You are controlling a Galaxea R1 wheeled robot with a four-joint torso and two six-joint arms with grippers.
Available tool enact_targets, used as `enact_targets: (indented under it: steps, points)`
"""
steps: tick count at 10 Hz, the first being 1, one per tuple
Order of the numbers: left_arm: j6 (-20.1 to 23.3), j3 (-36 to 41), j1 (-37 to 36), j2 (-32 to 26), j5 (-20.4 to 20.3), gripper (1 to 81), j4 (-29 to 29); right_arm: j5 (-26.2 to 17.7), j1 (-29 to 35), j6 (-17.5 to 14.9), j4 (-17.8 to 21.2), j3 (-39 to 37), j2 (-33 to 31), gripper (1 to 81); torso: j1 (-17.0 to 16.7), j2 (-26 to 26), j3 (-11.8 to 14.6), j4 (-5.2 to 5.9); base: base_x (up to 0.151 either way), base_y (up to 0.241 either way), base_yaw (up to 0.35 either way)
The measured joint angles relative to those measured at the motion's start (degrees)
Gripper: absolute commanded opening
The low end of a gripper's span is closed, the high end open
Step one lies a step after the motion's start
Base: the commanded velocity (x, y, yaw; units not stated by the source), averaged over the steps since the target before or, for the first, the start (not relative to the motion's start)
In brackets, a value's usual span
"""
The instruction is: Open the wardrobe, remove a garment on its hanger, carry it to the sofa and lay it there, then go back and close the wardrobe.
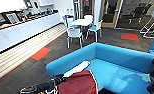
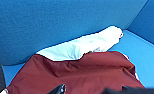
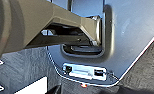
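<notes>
Your left arm (image 1: 46, 86) sits nearest, at seven o'clock; its fingers are open. The garment (image 1: 79, 83) lies just beyond it, draped over the sofa (image 1: 123, 60) seat, its white sleeve (image 1: 78, 68) running out toward one o'clock

No legible txt anywhere.
</notes>
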Motion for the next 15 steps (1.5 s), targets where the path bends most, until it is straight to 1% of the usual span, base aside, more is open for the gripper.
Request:
enact_targets:
  steps: [2,4,5,6,7,9,10,13,15]
  points:
    - [0.0,0.0,1.7,-1.5,-0.4,81.1,0.4,0.0,0.0,0.0,0.0,0.0,0.0,81.1,0.0,0.0,0.0,0.0,0.0,0.0,0.0]
    - [0.0,-0.5,6.5,-3.8,-2.0,81.1,0.7,0.0,0.0,0.0,0.0,0.0,0.0,81.1,0.0,0.0,0.0,0.0,0.0,0.0,0.0]
    - [0.0,-0.5,9.7,-4.8,-4.1,81.1,1.1,-0.1,0.2,0.0,0.0,0.0,0.1,81.1,0.0,0.0,0.0,0.0,0.0,0.0,0.0]
    - [0.0,-0.5,13.3,-6.2,-7.2,81.1,2.1,-0.1,0.4,0.0,0.0,0.0,0.1,81.1,0.0,0.0,0.0,0.0,0.0,0.0,0.0]
    - [0.0,-0.5,17.2,-7.9,-11.1,81.1,3.9,-0.3,0.7,0.0,0.0,0.0,0.1,81.1,0.0,0.0,0.0,0.0,0.0,0.0,0.0]
    - [0.0,-0.5,24.5,-11.6,-20.1,81.1,10.5,-0.5,1.0,0.0,0.0,-0.1,0.1,81.1,0.0,0.0,0.0,0.0,0.0,0.0,0.0]
    - [0.0,-0.8,28.0,-12.8,-23.5,81.1,13.8,-0.7,1.0,0.0,0.0,-0.1,0.1,81.1,0.0,0.0,0.0,0.0,0.0,0.0,0.0]
    - [0.0,-3.1,37.9,-13.2,-28.8,81.1,19.0,-0.8,1.0,0.0,0.0,-0.6,0.1,81.1,-0.1,-0.1,0.0,0.0,0.0,0.0,0.0]
    - [0.0,-6.3,42.6,-12.1,-30.8,81.1,20.3,-0.9,1.0,0.0,0.0,-1.3,0.6,81.1,-0.1,-0.1,0.1,0.0,0.0,0.0,0.0]
